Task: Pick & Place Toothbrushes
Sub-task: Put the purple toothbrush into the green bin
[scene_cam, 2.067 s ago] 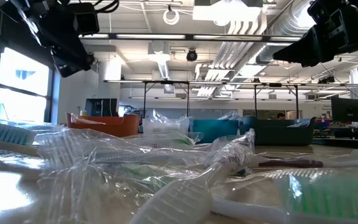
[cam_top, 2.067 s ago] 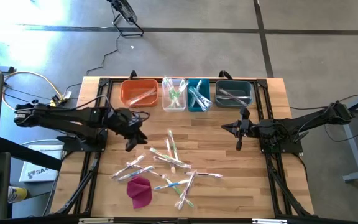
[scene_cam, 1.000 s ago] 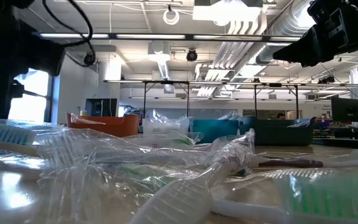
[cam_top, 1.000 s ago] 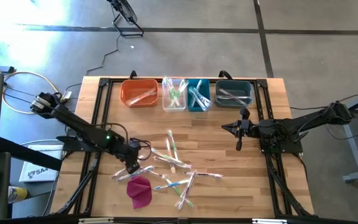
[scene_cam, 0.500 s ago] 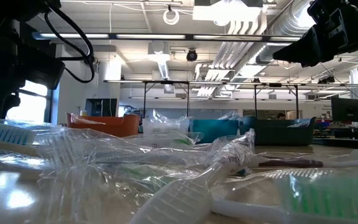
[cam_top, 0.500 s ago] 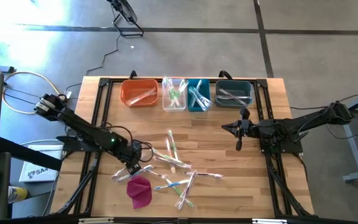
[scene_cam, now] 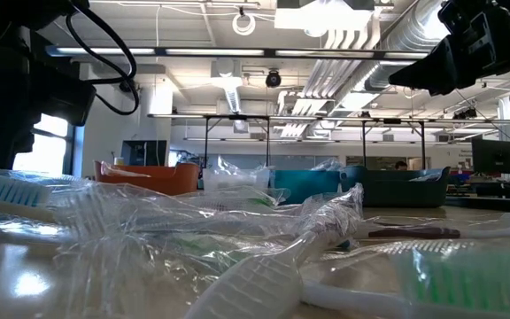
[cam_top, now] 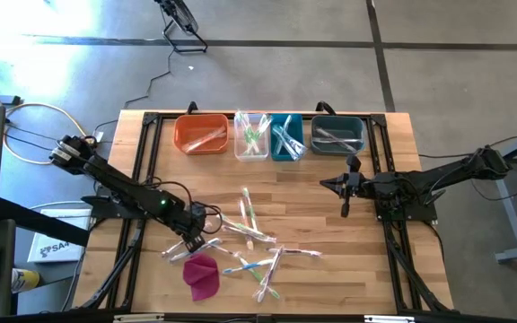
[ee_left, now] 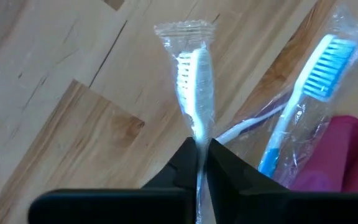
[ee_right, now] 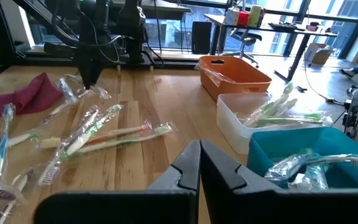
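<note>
Several wrapped toothbrushes (cam_top: 245,238) lie scattered on the wooden table, near its front middle. My left gripper (cam_top: 193,242) is down at the pile's left end, shut on a white toothbrush (ee_left: 190,74) in a clear wrapper. A blue-bristled toothbrush (ee_left: 319,68) lies right beside it. My right gripper (cam_top: 326,184) hovers shut above the table's right half, well away from the pile, and its fingers (ee_right: 199,149) hold nothing. My left gripper pinches the white toothbrush between its two fingers at the neck just below the bristle head (ee_left: 199,127), wrapper included. The fingers come steeply from above and close on its two sides. The head and the wrapper's sealed end (ee_left: 182,28) appear to lie flat on the table.
Four bins stand in a row at the far edge: orange (cam_top: 201,135), clear (cam_top: 251,136), teal (cam_top: 286,136) and dark grey-blue (cam_top: 337,135), each with toothbrushes in it. A magenta cloth lump (cam_top: 202,274) lies by the pile's near left. Bare wood lies between pile and bins.
My left arm has leaned a little lower over the left end of the pile. The toothbrushes lie where they were.
</note>
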Available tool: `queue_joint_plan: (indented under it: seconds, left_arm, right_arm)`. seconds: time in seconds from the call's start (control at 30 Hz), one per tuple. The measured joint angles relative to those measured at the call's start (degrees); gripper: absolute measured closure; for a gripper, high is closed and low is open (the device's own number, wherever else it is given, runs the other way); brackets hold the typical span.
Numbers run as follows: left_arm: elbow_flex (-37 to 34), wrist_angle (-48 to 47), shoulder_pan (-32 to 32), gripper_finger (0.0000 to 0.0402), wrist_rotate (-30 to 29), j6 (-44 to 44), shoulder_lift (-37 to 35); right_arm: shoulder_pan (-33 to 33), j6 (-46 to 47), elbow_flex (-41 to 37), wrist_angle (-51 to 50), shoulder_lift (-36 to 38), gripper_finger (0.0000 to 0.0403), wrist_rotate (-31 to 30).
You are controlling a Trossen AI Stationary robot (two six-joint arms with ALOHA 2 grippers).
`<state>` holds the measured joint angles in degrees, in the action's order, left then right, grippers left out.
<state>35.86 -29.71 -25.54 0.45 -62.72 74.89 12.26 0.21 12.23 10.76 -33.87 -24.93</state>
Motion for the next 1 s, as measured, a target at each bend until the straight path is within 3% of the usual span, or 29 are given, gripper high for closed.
queue_joint_plan:
  seconds: [0.23, 0.37, 0.7, 0.83, 1.0]
  left_arm:
    - [0.11, -0.26, 0.00, 0.0371, 0.00, 2.18, -0.07]
    - [2.50, -3.94, 0.06, 0.0390, -0.06, 5.68, -0.15]
    - [15.18, -25.03, 0.19, 0.0391, -8.38, 12.07, -0.17]
    - [20.41, -29.88, 2.87, 0.0396, -12.87, 18.12, -0.20]
    - [23.60, -26.12, 9.68, 0.0390, -17.86, 34.42, -0.66]
  right_arm:
    - [-0.01, 0.00, 0.00, -0.04, 0.00, 0.0398, 0.00]
    - [-0.01, 0.00, 0.00, -0.06, 0.00, 0.0398, 0.00]
    - [-0.01, -0.28, 0.00, -0.08, 0.00, 0.0398, 0.00]
    - [-0.01, -0.42, 0.00, -0.06, 0.00, 0.0398, 0.00]
    - [0.01, -1.97, 0.00, 0.04, 0.00, 0.0398, 0.00]
